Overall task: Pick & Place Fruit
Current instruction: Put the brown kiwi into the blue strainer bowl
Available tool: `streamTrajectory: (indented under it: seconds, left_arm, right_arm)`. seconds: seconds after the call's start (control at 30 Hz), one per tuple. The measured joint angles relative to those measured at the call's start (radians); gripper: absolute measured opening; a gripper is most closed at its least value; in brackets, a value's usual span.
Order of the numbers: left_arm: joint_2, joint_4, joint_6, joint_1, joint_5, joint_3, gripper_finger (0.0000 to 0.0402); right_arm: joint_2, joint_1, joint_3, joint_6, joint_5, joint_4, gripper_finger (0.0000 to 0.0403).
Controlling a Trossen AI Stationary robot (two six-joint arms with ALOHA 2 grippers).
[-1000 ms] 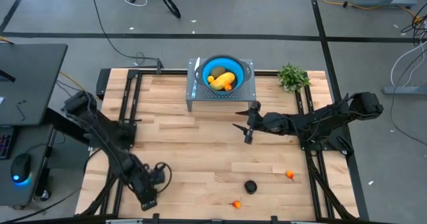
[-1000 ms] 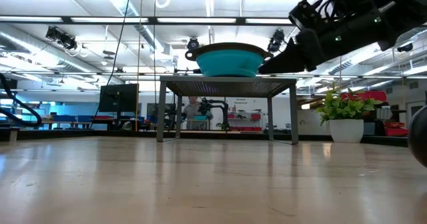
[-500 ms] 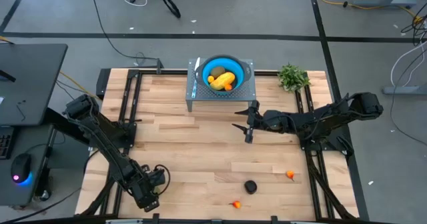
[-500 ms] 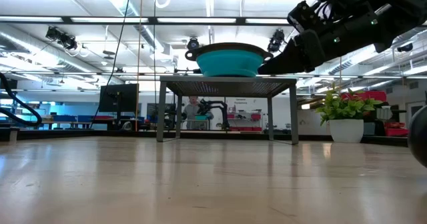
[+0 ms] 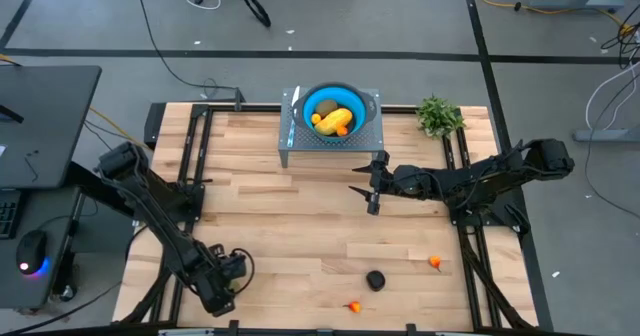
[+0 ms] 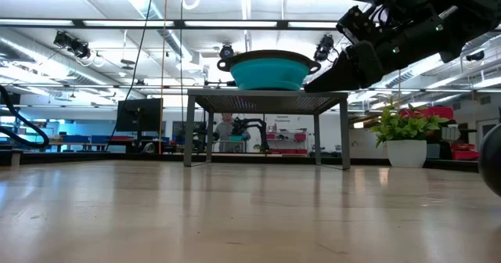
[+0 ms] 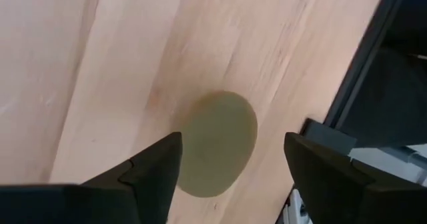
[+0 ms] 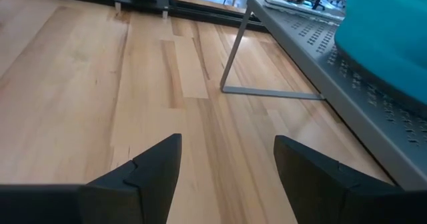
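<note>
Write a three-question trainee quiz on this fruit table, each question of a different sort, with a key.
1. True or false: the blue bowl sits on the grey stand and holds yellow fruit.
2. Which fruit lies between the open fingers of the left gripper?
A. the black round fruit
B. an olive-green oval
C. an orange-red fruit
3. Fill in: the right gripper hangs open, just in front of the ____.

Key: 1 true; 2 B; 3 stand.
</note>
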Motion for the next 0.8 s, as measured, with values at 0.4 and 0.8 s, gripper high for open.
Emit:
streamTrajectory:
  seconds: [0.4,0.8]
  left_arm:
    - [0.055,-0.006,0.016,-0.001,0.017,0.0,0.0277]
    - [0.06,-0.006,-0.019,-0.001,0.043,0.0,0.0277]
  right_arm:
    - [0.0,0.0,0.0,0.0,-0.02,0.003,0.025]
    - [0.0,0.0,0.0,0.008,-0.021,0.003,0.025]
